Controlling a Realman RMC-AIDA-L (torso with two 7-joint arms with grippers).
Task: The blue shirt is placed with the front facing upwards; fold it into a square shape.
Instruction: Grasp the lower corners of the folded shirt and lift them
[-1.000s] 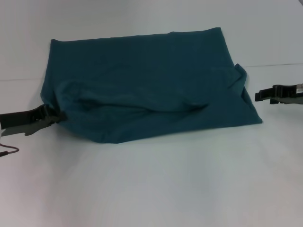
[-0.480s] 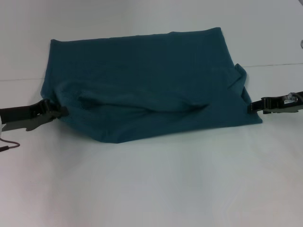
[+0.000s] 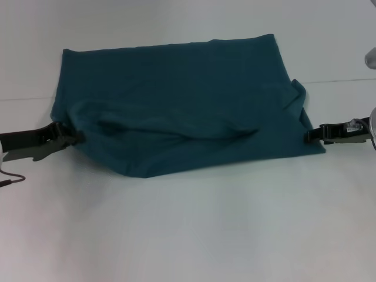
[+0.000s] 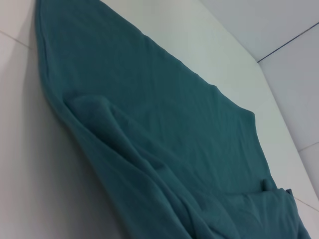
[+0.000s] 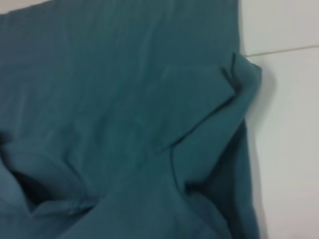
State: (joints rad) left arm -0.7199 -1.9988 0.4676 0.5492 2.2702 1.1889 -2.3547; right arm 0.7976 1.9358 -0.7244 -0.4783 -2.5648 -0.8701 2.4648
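Head view: blue shirt (image 3: 176,108) lying partly folded on the white table (image 3: 188,229), plain teal side up, no lettering visible; far edge straight, near edge sagging to a blunt point toward the robot, with a long soft ridge of bunched cloth running across the middle. Left gripper (image 3: 69,138) low over the table at the shirt's left edge, tips touching the cloth where the fold gathers; impossible to say from here whether closed on fabric or merely pressed against it. Thin reddish cable (image 3: 12,179) hanging from that arm. Right gripper (image 3: 310,136) reaching in level from the right, tips meeting the shirt's near right corner, just below a small rumpled flap; grip likewise unclear. Left wrist view: only teal cloth (image 4: 149,139) stretching away over the pale surface, a doubled layer rising in a rounded fold, no fingers in sight. Right wrist view: cloth (image 5: 124,99) filling most of the picture, overlapping layers with a seamed hem edge folded back near the shirt's border, bare table beside it.
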